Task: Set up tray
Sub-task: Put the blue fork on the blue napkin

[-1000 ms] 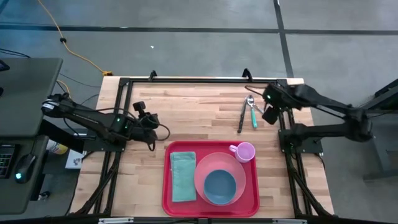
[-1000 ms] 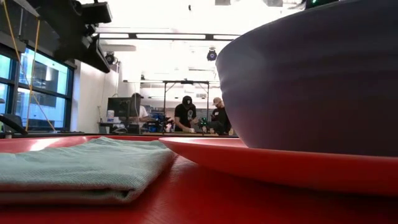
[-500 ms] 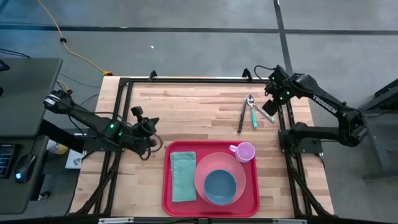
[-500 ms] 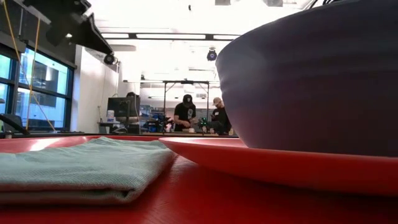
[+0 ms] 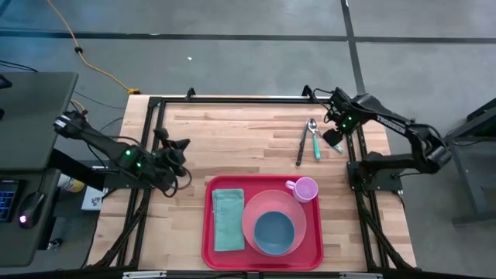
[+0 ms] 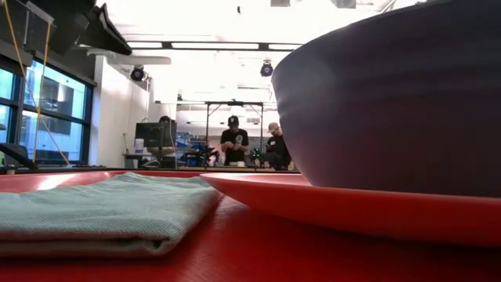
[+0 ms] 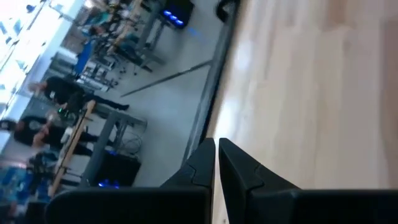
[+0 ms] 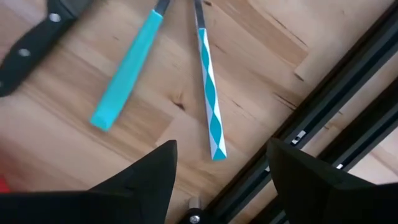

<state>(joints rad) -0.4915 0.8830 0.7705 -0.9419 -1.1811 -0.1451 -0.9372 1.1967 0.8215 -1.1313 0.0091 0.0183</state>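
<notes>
Right gripper (image 8: 217,171), partly open, hangs over the cutlery (image 8: 208,87); next, grab one for the tray (image 5: 208,248).

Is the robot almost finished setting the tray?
Partly. The red tray already holds a napkin, a plate with a bowl, and a cup. The open right gripper hovers over the cutlery, which lies on the table. The left gripper waits shut.

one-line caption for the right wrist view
Open right gripper above two teal-handled utensils and a black-handled knife on the wooden table.
</notes>
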